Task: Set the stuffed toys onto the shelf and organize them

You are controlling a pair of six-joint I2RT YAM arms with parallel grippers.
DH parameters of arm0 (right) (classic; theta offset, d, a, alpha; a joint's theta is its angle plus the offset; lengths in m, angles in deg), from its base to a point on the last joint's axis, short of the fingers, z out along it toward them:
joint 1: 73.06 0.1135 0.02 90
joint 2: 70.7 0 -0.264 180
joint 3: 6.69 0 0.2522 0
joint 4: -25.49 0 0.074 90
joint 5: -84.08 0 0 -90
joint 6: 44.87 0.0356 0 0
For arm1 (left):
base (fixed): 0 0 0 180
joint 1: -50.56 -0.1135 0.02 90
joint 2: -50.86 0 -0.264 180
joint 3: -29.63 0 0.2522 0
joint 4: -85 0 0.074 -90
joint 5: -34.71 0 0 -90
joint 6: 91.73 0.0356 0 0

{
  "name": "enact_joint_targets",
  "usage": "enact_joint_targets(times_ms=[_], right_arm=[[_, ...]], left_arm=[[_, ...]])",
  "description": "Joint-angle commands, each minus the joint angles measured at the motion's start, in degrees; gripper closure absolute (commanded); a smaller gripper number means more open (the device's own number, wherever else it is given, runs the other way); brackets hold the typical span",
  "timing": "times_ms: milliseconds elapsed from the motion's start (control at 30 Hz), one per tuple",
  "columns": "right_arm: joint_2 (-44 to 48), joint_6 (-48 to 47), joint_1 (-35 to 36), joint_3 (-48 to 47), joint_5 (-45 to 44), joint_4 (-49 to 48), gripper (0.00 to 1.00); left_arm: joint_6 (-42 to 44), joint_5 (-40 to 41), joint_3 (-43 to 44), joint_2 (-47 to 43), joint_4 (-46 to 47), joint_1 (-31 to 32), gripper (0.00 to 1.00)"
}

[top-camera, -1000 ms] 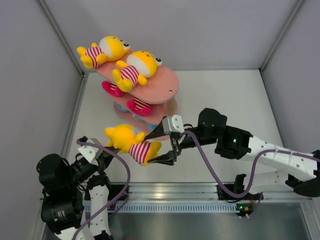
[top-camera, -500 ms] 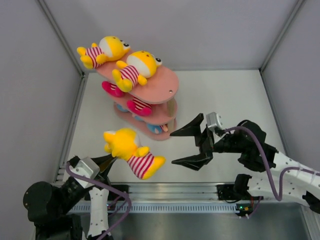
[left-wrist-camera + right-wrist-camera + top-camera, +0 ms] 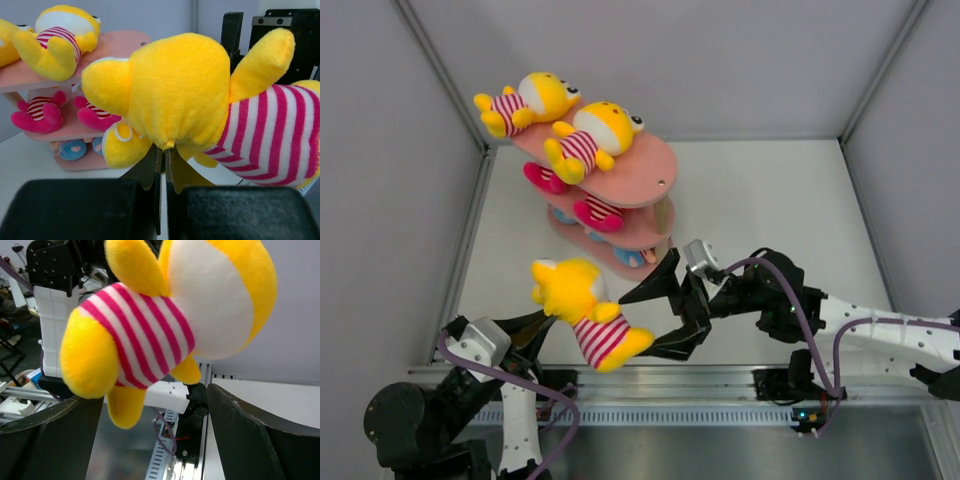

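The white tabletop (image 3: 770, 200) spreads out under both my arms. On its far left part, close to the left wall, stands the pink three-tier shelf (image 3: 658, 160). Two yellow toys (image 3: 588, 135) in pink-striped shirts lie on its top board, one of them overhanging the far left end. Two pink toys (image 3: 598, 213) lie on the middle board. On the lowest board sits a blue-footed toy (image 3: 632, 258), mostly hidden by the boards above it.

Nearer to me, raised off the tabletop and apart from the shelf, is the yellow stuffed toy (image 3: 582, 308) in a pink-and-white striped shirt. Its head points to the left and its legs to the near right.

My left pincer (image 3: 164, 167) has this toy: the jaws are almost together, nipping a fold of plush under its big round head.

My right pincer (image 3: 634, 328) gapes wide at the toy's lower half, one finger on the far side and one on the near side. In my right wrist view the striped body and legs sit between and above the two dark fingers (image 3: 55, 440). I cannot tell whether either finger touches the plush.
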Motion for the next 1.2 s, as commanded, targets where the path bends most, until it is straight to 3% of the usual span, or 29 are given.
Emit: enact_joint_targets(times_ms=[0,233,367,533,567,633,667,733,800,833,933,1067,1167], right_arm=[[0.23,0.48,0.93,-0.75,2.99,-6.14,0.16],[0.05,-2.6,0.84,-0.04,4.23,-1.3,0.16],[-2.93,-1.02,0.93,-1.27,5.28,-3.14,0.27],[-5.4,1.97,0.84,-2.85,5.46,-5.87,0.58],[-5.14,2.49,0.93,-2.77,4.59,-6.13,0.69],[-3.92,2.41,0.84,-2.68,3.18,-5.88,0.8],[-2.34,2.06,0.84,-2.77,1.35,-5.17,0.92],[-0.75,0.92,0.84,-3.64,-1.29,-0.81,1.0],[0.83,-1.53,0.84,-5.31,-6.39,4.04,1.0],[1.1,-2.41,0.84,-7.58,-10.23,9.63,1.0],[0.84,-5.32,0.93,-13.2,-17.18,17.92,1.0],[-0.65,-9.97,0.93,-20.33,-23.86,32.05,1.0],[-1.89,-12.78,0.93,-26.22,-30.63,39.19,1.0]], left_arm=[[-2.02,1.19,0.46,0.35,3.82,-0.59,1.0],[-2.19,3.66,0.55,0.88,5.31,-0.59,1.0],[-4.48,4.18,-0.07,1.05,5.75,-0.77,1.0],[-5.36,4.63,-0.94,0.62,6.01,-1.3,1.0],[-5.19,4.36,-1.21,0.27,6.01,-1.38,1.0],[-4.83,4.36,-1.91,-0.17,6.01,-1.65,1.0],[-4.66,4.62,-2.61,-0.61,6.01,-1.65,1.0],[-4.57,5.15,-3.23,-0.97,6.01,-1.65,1.0],[-4.39,6.56,-3.76,-0.97,6.1,-1.74,1.0],[-4.22,7.34,-3.93,-1.05,6.02,-1.82,0.9],[-2.99,8.4,-4.28,-1.4,6.02,-1.91,0.44],[-2.9,8.84,-4.64,-2.11,6.02,-1.91,0.27],[-0.88,11.12,-4.64,-2.55,6.01,-1.91,0.23]])
